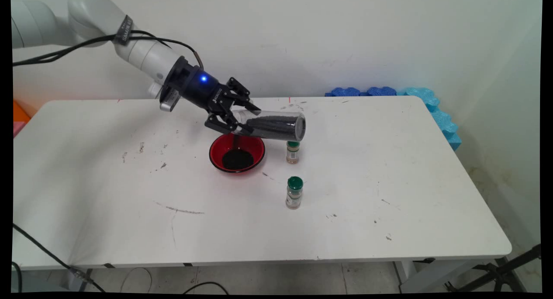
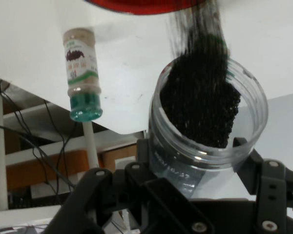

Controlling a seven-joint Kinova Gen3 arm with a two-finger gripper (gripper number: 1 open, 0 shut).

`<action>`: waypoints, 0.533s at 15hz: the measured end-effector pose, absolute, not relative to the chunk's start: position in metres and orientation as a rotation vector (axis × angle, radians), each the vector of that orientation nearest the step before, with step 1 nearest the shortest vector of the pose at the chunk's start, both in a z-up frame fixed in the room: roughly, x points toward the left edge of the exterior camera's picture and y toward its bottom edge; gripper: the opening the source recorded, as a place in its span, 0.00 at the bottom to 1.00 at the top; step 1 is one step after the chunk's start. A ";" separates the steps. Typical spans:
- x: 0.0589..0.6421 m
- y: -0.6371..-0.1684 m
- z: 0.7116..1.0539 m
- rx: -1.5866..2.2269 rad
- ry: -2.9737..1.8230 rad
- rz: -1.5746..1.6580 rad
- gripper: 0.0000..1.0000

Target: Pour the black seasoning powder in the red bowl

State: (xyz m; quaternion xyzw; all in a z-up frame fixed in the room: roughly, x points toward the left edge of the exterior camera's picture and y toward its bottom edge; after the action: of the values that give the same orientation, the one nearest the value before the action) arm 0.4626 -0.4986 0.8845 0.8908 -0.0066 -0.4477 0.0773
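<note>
- A white bench (image 1: 389, 195), scuffed and marked, stands before a pale wall; blue foam pieces (image 1: 414, 101) lie at its far right corner.
- The white arm reaches in from the upper left, its black claw (image 1: 242, 117) clamped around a clear plastic jar (image 1: 274, 125) near the jar's open mouth, the jar lying nearly level with its closed base pointing right.
- The jar is held above the bench, its mouth over a red bowl (image 1: 237, 153) that sits on the bench near the middle.
- Main view: a thin dark stream falls from the jar's mouth to a black heap of grains in the bowl; more grains fill the jar's lower side.
- Two small spice bottles with green caps stand upright to the bowl's right: the far bottle (image 1: 293, 152) just beneath the jar's base, the near bottle (image 1: 294, 192) closer to the camera, apart from the bowl.
- Hand view only: the jar's round open rim (image 2: 207, 129), black grains (image 2: 200, 97) piled inside and streaming toward the bowl's red edge (image 2: 141, 6), with one spice bottle (image 2: 82, 73) seen beside it.
</note>
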 end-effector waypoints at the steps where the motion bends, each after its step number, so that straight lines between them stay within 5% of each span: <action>1: 0.463 -0.498 0.884 2.667 -0.043 -1.330 0.00; 8: 0.462 -0.492 0.887 2.646 -0.217 -1.259 0.00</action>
State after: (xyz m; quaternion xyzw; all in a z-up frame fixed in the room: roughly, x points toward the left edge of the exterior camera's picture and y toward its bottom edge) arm 0.4624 -0.4921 0.8866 0.8959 -0.0735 -0.4263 0.1016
